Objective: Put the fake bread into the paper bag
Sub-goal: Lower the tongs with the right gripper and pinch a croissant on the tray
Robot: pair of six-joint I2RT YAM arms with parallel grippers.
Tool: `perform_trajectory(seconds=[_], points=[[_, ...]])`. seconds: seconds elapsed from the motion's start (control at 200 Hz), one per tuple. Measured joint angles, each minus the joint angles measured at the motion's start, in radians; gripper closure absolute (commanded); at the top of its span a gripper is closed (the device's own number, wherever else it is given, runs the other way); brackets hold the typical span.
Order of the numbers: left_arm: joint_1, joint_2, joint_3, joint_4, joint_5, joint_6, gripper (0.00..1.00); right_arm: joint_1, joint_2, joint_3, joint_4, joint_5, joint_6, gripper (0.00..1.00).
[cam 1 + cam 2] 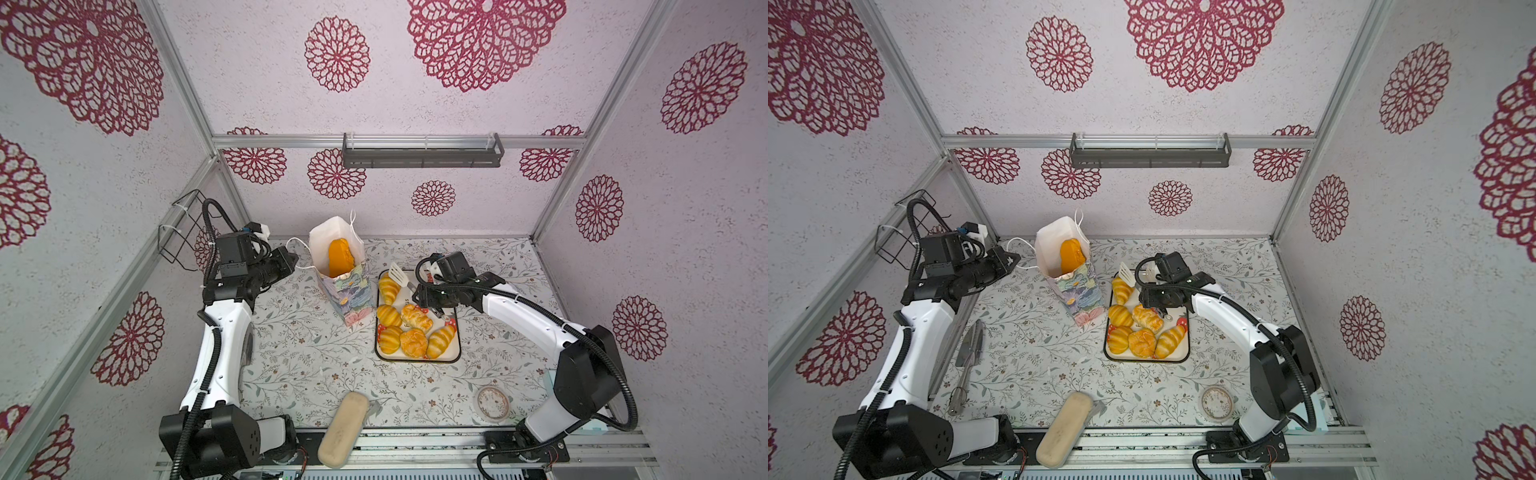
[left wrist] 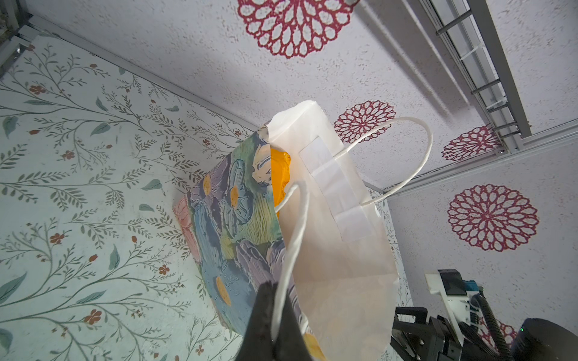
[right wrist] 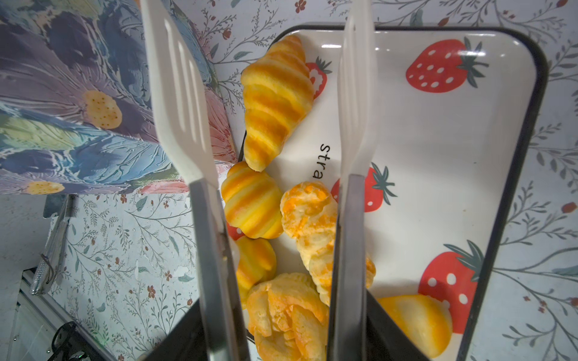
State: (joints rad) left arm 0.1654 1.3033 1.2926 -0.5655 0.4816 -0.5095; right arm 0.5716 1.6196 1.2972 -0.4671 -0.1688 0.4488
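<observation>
The paper bag (image 1: 347, 293) (image 1: 1079, 291) (image 2: 234, 218) stands upright at the back middle, flower-printed outside and white inside. One orange fake bread (image 1: 340, 257) (image 1: 1072, 254) (image 2: 280, 175) sticks up inside it. My left gripper (image 1: 291, 259) (image 1: 1013, 259) (image 2: 275, 312) is shut on the bag's white cord handle (image 2: 294, 243). Several fake breads (image 1: 411, 328) (image 1: 1142, 328) (image 3: 275, 100) lie on a strawberry tray (image 1: 453, 353) (image 1: 1185, 353) (image 3: 469, 156) right of the bag. My right gripper (image 1: 434, 305) (image 1: 1158, 305) (image 3: 281, 328) holds white-tipped tongs (image 1: 399, 274) (image 1: 1127, 272) (image 3: 178, 93), spread over the breads, with nothing between the tips.
A long pale beige block (image 1: 343, 430) (image 1: 1063, 430) lies at the table's front edge. A tape roll (image 1: 492, 403) sits front right. Metal utensils (image 1: 967, 361) lie by the left arm. A wire basket (image 1: 183, 232) hangs on the left wall, a grey rack (image 1: 422, 156) on the back wall.
</observation>
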Motion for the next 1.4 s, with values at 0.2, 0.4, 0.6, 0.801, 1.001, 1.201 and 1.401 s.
perform_trajectory(seconds=[0.2, 0.4, 0.6, 0.801, 1.001, 1.201, 1.401], points=[[0.0, 0.0, 0.0, 0.0, 0.0, 0.0, 1.0, 0.0, 0.033, -0.007, 0.024, -0.019, 0.008, 0.35], [0.0, 0.0, 0.0, 0.0, 0.0, 0.0, 1.0, 0.0, 0.072, -0.008, 0.044, -0.027, 0.017, 0.34], [0.0, 0.0, 0.0, 0.0, 0.0, 0.0, 1.0, 0.0, 0.106, -0.008, 0.053, -0.047, 0.02, 0.34], [0.0, 0.0, 0.0, 0.0, 0.0, 0.0, 1.0, 0.0, 0.115, -0.007, 0.065, -0.052, 0.024, 0.34], [0.0, 0.0, 0.0, 0.0, 0.0, 0.0, 1.0, 0.0, 0.152, 0.005, 0.072, -0.066, 0.024, 0.34], [0.0, 0.0, 0.0, 0.0, 0.0, 0.0, 1.0, 0.0, 0.188, 0.022, 0.074, -0.072, 0.024, 0.34], [0.0, 0.0, 0.0, 0.0, 0.0, 0.0, 1.0, 0.0, 0.206, 0.045, 0.075, -0.074, 0.024, 0.34]])
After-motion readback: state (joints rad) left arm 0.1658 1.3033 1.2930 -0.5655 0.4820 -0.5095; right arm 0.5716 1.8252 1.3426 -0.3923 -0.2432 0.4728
